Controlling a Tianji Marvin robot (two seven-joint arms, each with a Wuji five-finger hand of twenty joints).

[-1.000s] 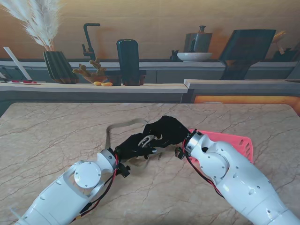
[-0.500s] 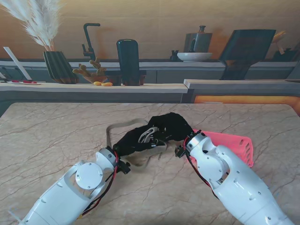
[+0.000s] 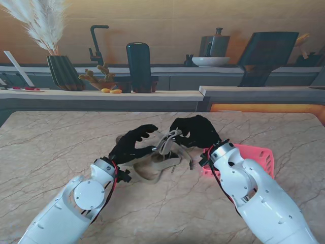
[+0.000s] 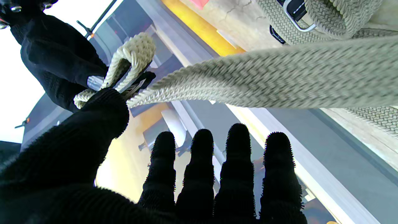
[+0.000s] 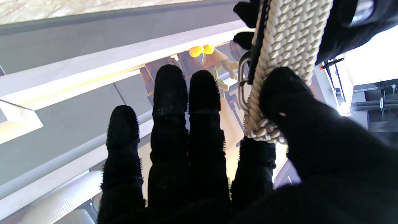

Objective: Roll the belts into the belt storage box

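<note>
Both hands have drawn apart and lifted since a second ago, the belt (image 3: 167,147) raised between them above the surface (image 3: 61,147). Left hand (image 3: 133,145) is open near its folded end, fingers (image 4: 202,174) spread straight. Right hand (image 3: 195,131) pinches the same end by the thumb; the box (image 3: 256,155) lies beside its wrist.

A marble-patterned table (image 3: 56,147) faces what looks like a printed kitchen backdrop (image 3: 167,30) with a grey counter (image 3: 101,95).
</note>
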